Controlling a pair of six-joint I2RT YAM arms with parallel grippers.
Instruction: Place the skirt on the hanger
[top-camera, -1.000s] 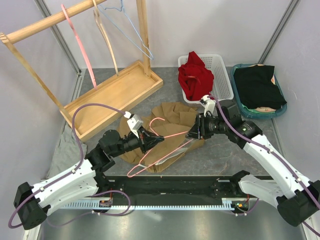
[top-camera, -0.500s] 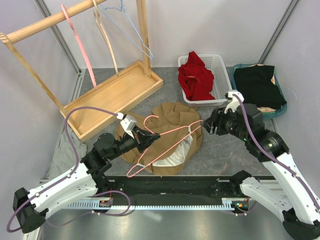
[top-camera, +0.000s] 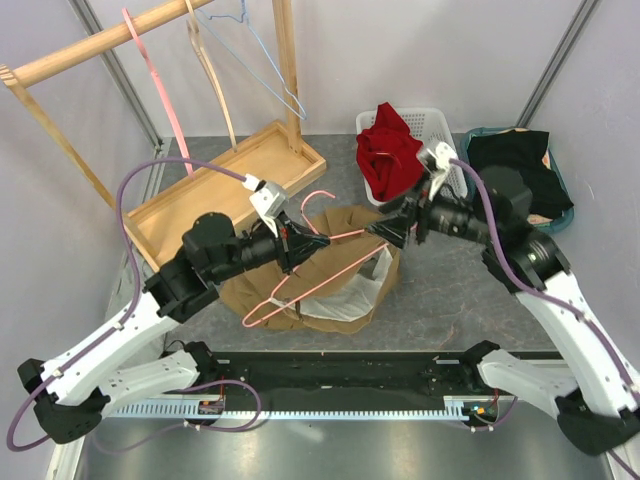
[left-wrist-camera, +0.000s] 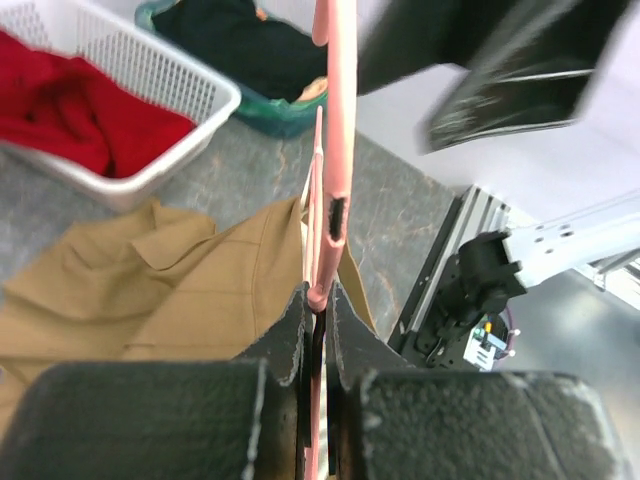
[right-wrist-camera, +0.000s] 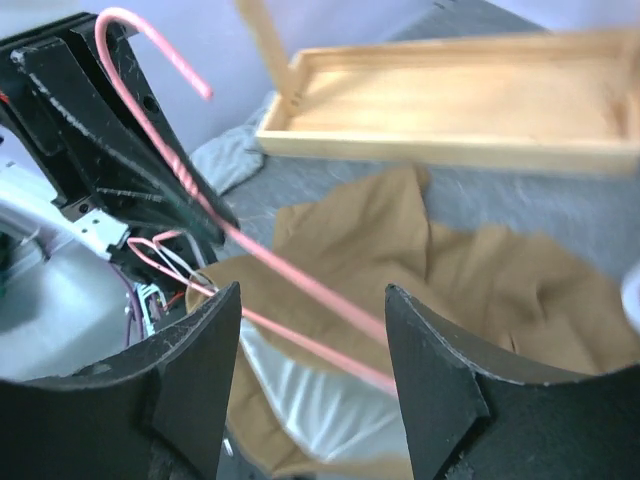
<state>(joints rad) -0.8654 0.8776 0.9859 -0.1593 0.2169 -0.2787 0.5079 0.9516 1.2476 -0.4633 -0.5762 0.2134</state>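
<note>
1 pink hanger (left-wrist-camera: 340, 150) nipped by L pincer (left-wrist-camera: 318, 300) above skirt (left-wrist-camera: 200, 290); R pincer (right-wrist-camera: 312, 300) agape.

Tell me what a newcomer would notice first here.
The pink hanger, pinched in the left gripper, is held mid-table over the crumpled tan skirt. The right gripper hangs open at the hanger's right end. Behind it, a bright red garment fills the white basket.
</note>
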